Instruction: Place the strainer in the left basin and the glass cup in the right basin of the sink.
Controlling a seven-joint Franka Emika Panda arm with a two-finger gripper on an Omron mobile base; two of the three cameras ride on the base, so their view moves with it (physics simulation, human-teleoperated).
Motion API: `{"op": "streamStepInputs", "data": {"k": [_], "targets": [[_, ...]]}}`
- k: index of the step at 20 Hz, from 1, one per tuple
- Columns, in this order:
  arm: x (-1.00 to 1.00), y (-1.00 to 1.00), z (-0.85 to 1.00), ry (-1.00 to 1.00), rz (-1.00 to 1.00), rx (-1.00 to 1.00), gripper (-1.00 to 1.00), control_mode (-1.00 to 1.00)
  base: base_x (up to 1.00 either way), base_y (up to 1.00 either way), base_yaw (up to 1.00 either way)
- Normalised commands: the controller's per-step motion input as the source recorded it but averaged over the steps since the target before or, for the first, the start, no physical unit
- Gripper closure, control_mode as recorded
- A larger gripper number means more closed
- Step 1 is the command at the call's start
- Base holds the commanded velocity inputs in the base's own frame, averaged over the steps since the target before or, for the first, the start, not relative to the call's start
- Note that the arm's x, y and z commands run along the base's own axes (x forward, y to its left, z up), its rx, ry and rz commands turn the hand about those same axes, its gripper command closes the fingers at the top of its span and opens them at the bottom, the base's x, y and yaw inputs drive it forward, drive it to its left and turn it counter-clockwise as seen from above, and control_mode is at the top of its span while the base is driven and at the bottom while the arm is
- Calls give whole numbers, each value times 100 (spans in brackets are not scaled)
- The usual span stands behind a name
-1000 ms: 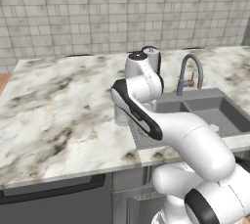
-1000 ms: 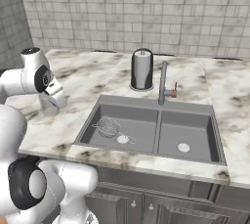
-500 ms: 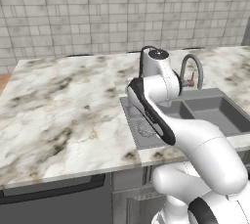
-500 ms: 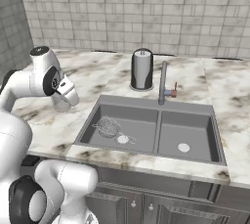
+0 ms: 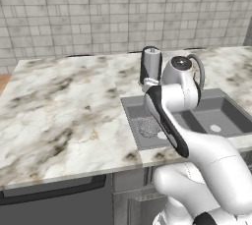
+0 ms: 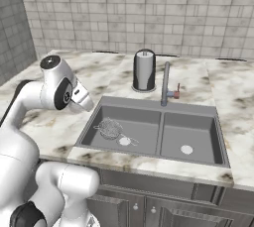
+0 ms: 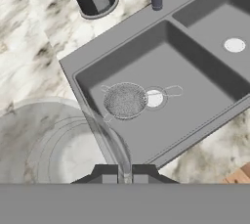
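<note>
Glass cup [image 7: 63,142] gripped, hand view

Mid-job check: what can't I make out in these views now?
Hand view: the glass cup in the claw is see-through and cut by the bottom edge; outline faint.
Left base view: the arm covers part of the strainer and the foot of the faucet.
Right base view: what the claw pinches is too small and clear to tell.

Desk [image 6: 218,92]: glossy veined marble. Sink [image 6: 154,109]: matt dark grey, smooth. Strainer [image 7: 125,100]: fine silvery wire mesh, thin wire handle. Glass cup [image 7: 73,142]: clear, glossy. Canister [image 6: 144,70]: dark brushed steel. Wall [image 6: 149,13]: grey stone tiles.
</note>
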Motion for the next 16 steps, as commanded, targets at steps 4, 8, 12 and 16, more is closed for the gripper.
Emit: {"op": "streamStepInputs", "data": {"k": [4,8,12,16], "targets": [[0,-52,11,8,-8,0,100,-100,0,0,0],[0,-51,14,12,-7,0,100,-100,0,0,0],[-10,-50,11,14,-2,0,100,-100,0,0,0],[-20,-55,1,3,0,0,100,-100,0,0,0]]}}
